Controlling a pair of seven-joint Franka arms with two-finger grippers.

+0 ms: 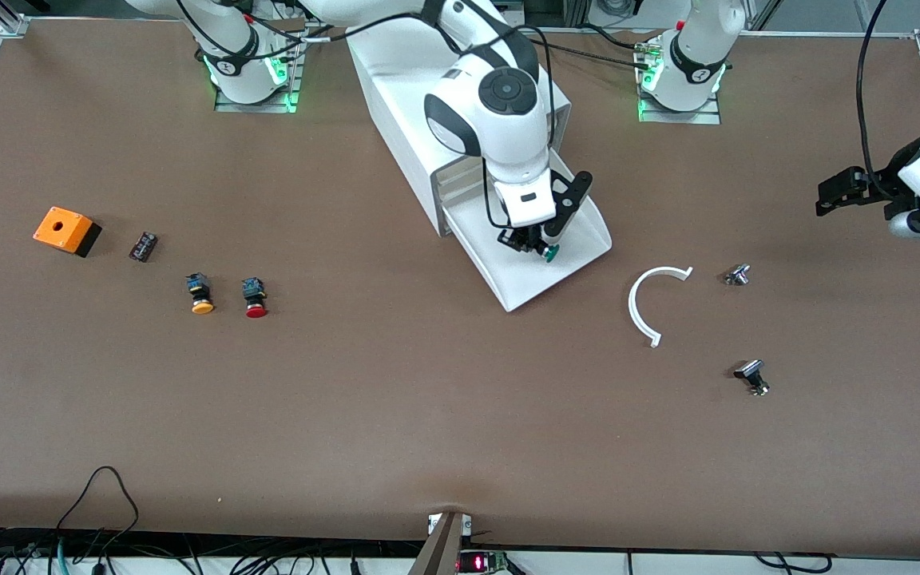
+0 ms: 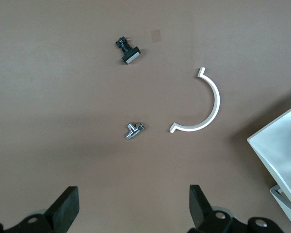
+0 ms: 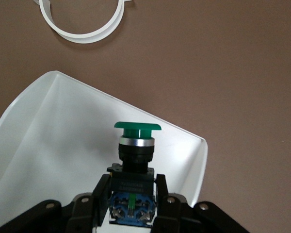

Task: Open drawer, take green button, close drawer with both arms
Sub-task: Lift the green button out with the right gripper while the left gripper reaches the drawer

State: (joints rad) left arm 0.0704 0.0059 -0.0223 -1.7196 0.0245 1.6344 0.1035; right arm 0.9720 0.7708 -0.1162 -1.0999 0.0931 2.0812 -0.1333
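The drawer (image 1: 524,281) stands pulled out of the white cabinet (image 1: 396,104) toward the front camera. Over its white tray (image 3: 48,126) hangs my right gripper (image 1: 528,239), shut on the button (image 1: 549,254). In the right wrist view the fingers (image 3: 163,194) clamp the black-and-blue body, and the green cap (image 3: 137,127) points away from the gripper (image 3: 132,194). My left gripper (image 1: 823,200) waits open and empty over bare table at the left arm's end. Its view shows the gripper (image 2: 134,206) with its black fingertips (image 2: 68,204) wide apart, and a corner of the drawer (image 2: 281,145).
A white curved strip (image 1: 656,303) and two small metal parts (image 1: 737,275) (image 1: 753,376) lie between the drawer and the left arm's end. Toward the right arm's end lie a red-capped button (image 1: 255,298), an orange-capped button (image 1: 201,294), a small black part (image 1: 143,246) and an orange box (image 1: 66,230).
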